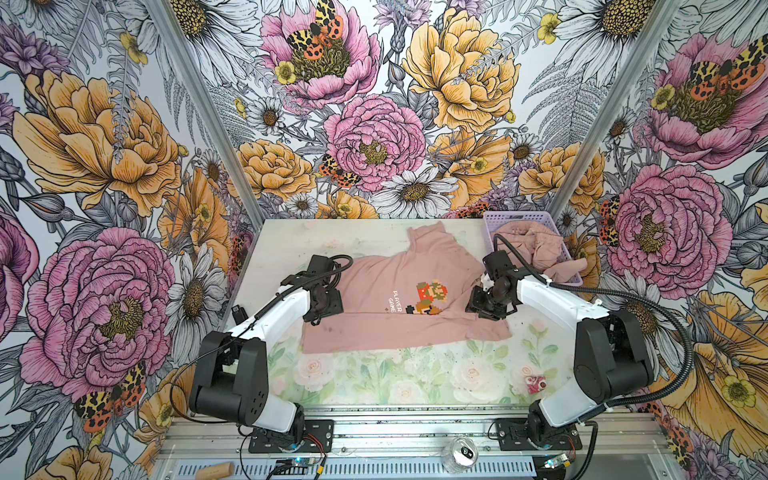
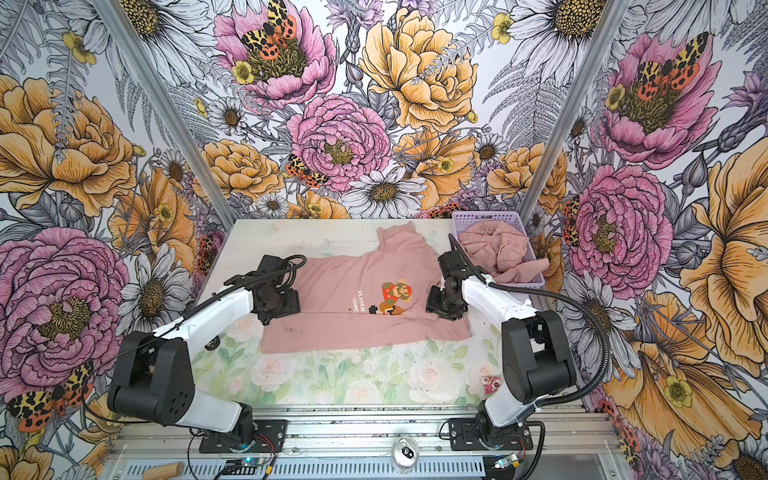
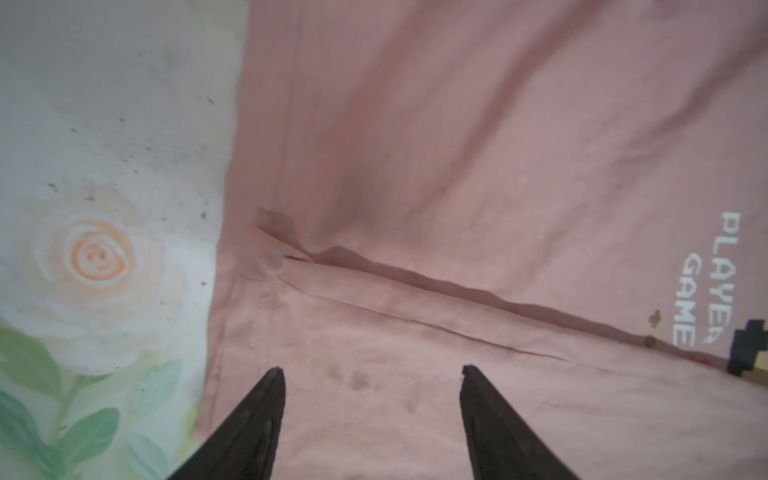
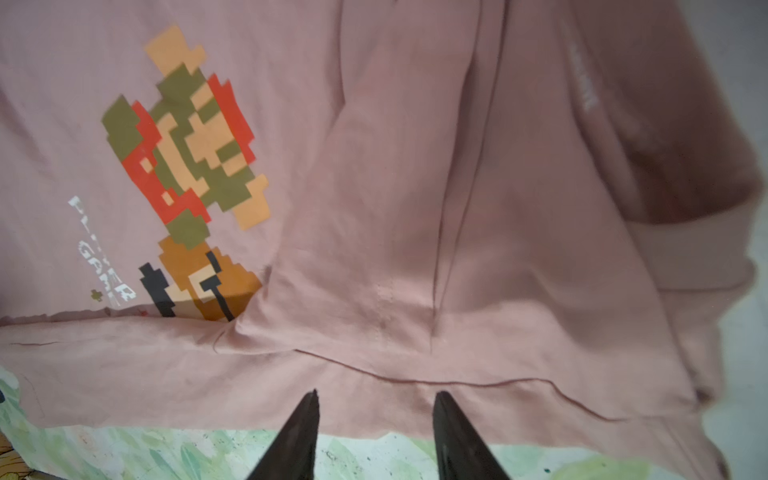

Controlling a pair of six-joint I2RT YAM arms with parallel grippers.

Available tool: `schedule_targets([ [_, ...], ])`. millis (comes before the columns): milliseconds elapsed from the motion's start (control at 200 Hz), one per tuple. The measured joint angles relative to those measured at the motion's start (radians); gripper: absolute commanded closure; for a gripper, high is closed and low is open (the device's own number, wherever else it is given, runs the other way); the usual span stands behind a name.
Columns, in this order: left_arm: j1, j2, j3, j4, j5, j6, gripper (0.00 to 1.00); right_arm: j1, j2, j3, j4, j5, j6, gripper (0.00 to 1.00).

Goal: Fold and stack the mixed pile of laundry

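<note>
T-shirt [image 1: 374, 282] lies mid-table, its near strip folded over. Left gripper [image 3: 372, 370] and right gripper [image 4: 377, 395] both hang spread and empty, close over the cloth. Danger here: a fingertip could snag that loose fold and drag it open.

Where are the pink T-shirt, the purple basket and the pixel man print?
T-shirt [image 1: 365, 282]: in a top view, plain cloth beside lettering.
basket [image 1: 517, 216]: in a top view, far rim.
pixel man print [image 4: 187, 137]: right wrist view, figure's middle.
</note>
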Motion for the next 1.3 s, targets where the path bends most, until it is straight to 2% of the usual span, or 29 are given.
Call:
schedule_targets([
  [355, -0.031, 0.022, -0.042, 0.053, 0.040, -0.057, 0.32, 0.000, 0.030, -0.045, 0.101, -0.006, 0.071, 0.60],
  [735, -0.029, 0.022, -0.075, 0.064, 0.043, -0.064, 0.33, 0.000, 0.054, -0.048, 0.118, 0.011, 0.082, 0.66],
  [810, -0.029, 0.022, -0.075, 0.064, 0.043, -0.064, 0.33, 0.000, 0.056, -0.048, 0.119, 0.016, 0.085, 0.71],
  [1086, -0.029, 0.022, -0.081, 0.066, 0.043, -0.064, 0.34, 0.000, 0.062, -0.048, 0.125, 0.036, 0.107, 1.00],
  [1301, -0.029, 0.022, -0.091, 0.067, 0.043, -0.064, 0.34, 0.000, 0.063, -0.030, 0.121, 0.037, 0.107, 1.00],
])
